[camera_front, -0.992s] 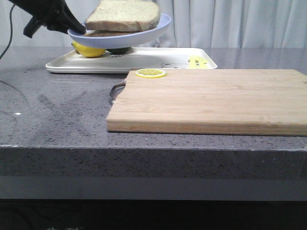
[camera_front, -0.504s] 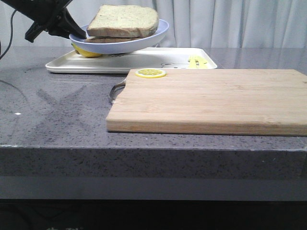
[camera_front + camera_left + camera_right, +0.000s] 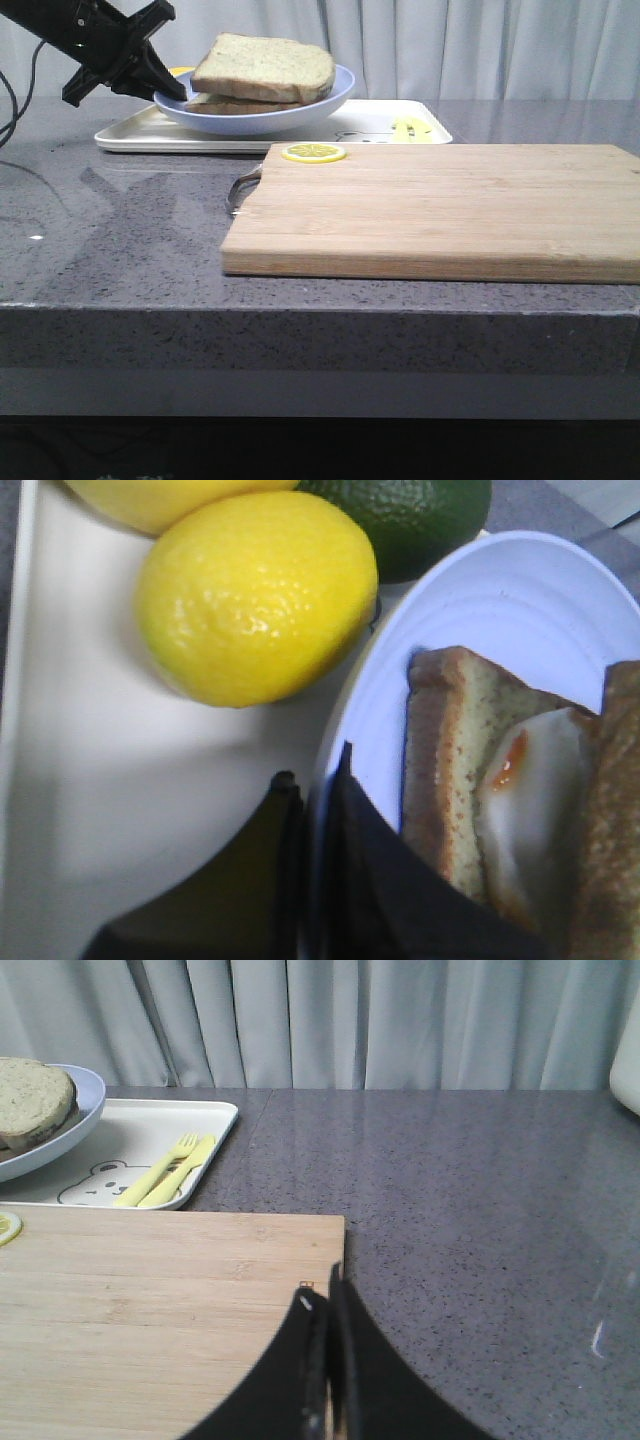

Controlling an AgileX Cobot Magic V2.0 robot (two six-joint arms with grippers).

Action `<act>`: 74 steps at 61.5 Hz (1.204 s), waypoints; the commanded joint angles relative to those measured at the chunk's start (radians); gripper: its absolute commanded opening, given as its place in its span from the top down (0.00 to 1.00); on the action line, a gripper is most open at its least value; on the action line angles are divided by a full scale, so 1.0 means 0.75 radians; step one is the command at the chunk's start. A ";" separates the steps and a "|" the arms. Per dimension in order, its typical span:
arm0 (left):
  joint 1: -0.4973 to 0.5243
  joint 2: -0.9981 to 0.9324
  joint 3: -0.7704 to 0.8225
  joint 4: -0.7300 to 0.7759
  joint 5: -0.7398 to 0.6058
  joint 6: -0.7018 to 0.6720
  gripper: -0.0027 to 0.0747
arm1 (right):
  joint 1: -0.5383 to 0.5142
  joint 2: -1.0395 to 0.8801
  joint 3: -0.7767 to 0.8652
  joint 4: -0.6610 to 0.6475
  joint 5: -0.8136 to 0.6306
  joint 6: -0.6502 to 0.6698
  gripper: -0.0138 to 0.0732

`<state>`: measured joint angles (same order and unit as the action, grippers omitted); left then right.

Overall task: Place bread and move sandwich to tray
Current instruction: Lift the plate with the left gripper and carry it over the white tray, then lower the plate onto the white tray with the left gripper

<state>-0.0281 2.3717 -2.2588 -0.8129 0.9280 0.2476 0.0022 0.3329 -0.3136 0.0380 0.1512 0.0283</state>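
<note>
Bread (image 3: pixel 265 63) on sandwich (image 3: pixel 500 790), plate low over tray (image 3: pixel 140 135) left end (maybe touching). Left gripper (image 3: pixel 318 810) pinching plate rim; right gripper (image 3: pixel 325 1345) closed, empty. Left: letting go.

The matte black left gripper (image 3: pixel 170 85) ends in two flat, tapering jaws with pointed tips, behind which sits a blocky black wrist housing. A thin black cable loops down behind that housing. The right gripper (image 3: pixel 325 1305) shows the same dark, blade-like jaws, with a small pale mark near one tip.
</note>
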 commanded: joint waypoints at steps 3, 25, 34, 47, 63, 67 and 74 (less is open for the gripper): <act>-0.010 -0.109 -0.054 -0.122 -0.071 -0.030 0.99 | 0.001 0.007 -0.036 -0.004 -0.104 0.002 0.91; -0.034 -0.109 -0.054 -0.040 -0.106 -0.028 0.86 | 0.001 0.007 -0.036 -0.004 -0.106 0.002 0.91; -0.036 -0.109 -0.054 -0.029 -0.109 -0.028 0.73 | 0.001 0.007 -0.036 -0.004 -0.106 0.002 0.91; -0.036 -0.109 -0.054 -0.034 -0.117 -0.028 0.68 | 0.001 0.007 -0.036 -0.004 -0.107 0.002 0.91; -0.024 -0.109 -0.054 -0.043 -0.108 -0.030 0.59 | 0.001 0.007 -0.036 -0.004 -0.107 0.002 0.91; -0.005 -0.118 -0.056 -0.061 -0.076 -0.030 0.59 | 0.001 0.007 -0.036 -0.004 -0.107 0.002 0.91; 0.043 -0.125 -0.103 -0.095 0.049 -0.030 0.60 | 0.001 0.007 -0.036 -0.004 -0.107 0.002 0.91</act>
<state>-0.0269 2.3679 -2.2776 -0.8117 0.9273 0.2322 0.0022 0.3329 -0.3136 0.0380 0.1512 0.0283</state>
